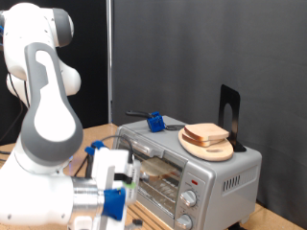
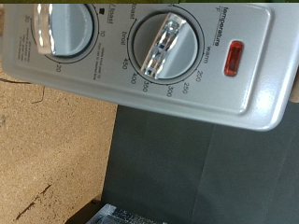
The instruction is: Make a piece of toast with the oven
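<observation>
The silver-grey oven (image 1: 206, 177) stands at the exterior view's right, and its glass door (image 1: 158, 182) looks shut. A tan shape shows behind the glass; I cannot tell whether it is the piece of toast. My gripper (image 1: 113, 184), with a blue part on its body, hangs in front of the oven's door side, close to it. The wrist view shows the oven's control panel (image 2: 201, 93) close up. On it are the temperature knob (image 2: 166, 45), a second knob (image 2: 58, 26) and a red lamp (image 2: 233, 56). The fingers do not show in the wrist view.
A round wooden board (image 1: 206, 149) with a pile of bread slices (image 1: 205, 134) lies on the oven's top. A blue-and-black tool (image 1: 152, 121) and a black stand (image 1: 228, 115) are also up there. The oven sits on a wooden table (image 2: 47, 149). A dark curtain hangs behind.
</observation>
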